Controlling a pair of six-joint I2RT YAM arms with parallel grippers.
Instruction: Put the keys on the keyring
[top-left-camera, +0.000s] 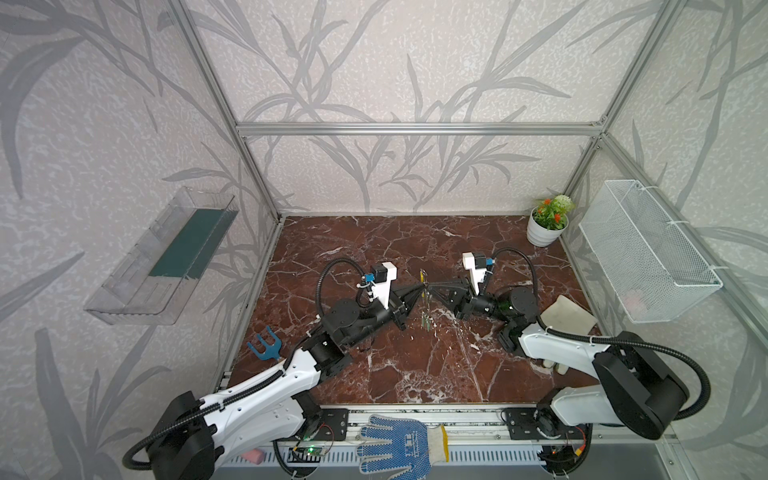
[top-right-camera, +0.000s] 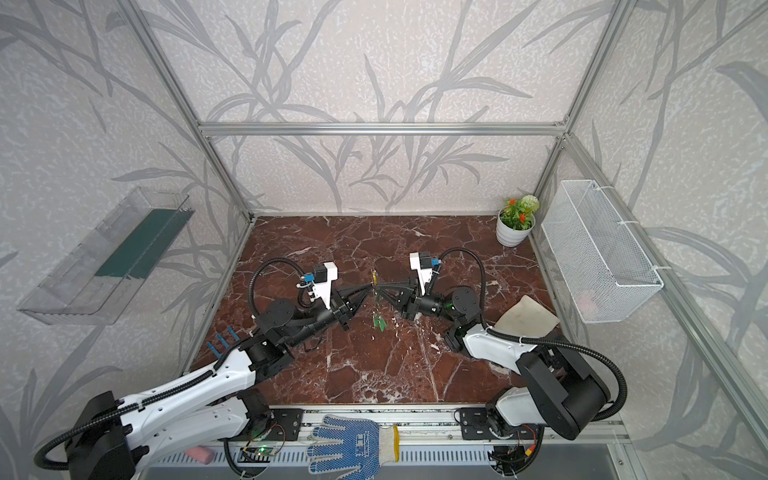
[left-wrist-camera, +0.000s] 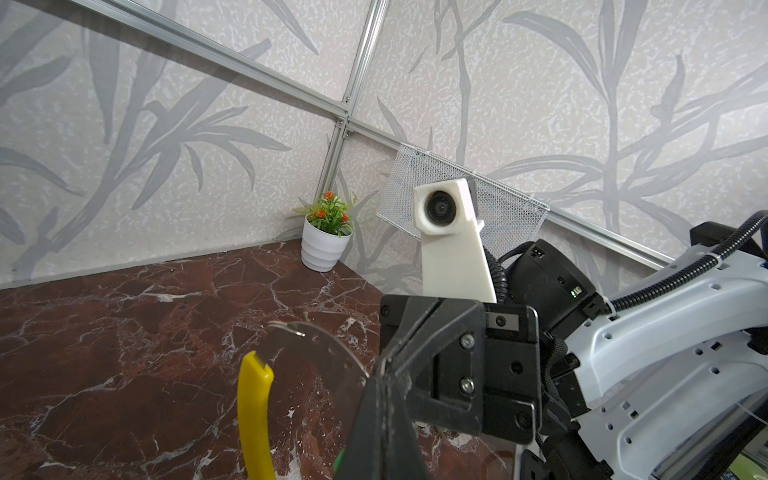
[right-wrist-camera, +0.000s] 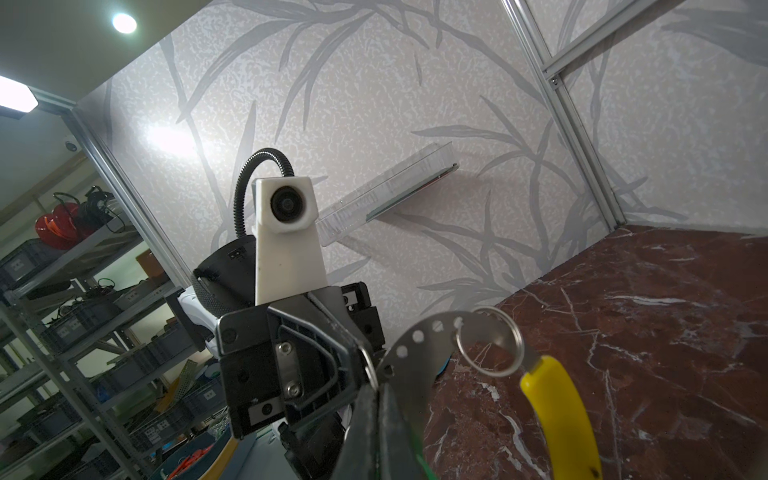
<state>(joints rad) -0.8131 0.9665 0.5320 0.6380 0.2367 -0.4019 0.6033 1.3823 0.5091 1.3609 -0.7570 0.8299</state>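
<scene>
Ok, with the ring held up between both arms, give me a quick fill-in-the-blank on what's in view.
1. ___ of the two grippers, left gripper and right gripper, are shut on the keyring.
2. One arc of the keyring wears a ___ sleeve.
3. The keys hanging from it have light ___ heads.
4. In both top views the potted plant stands in the table's back ___ corner.

Missing words: Both; yellow; green; right.
</scene>
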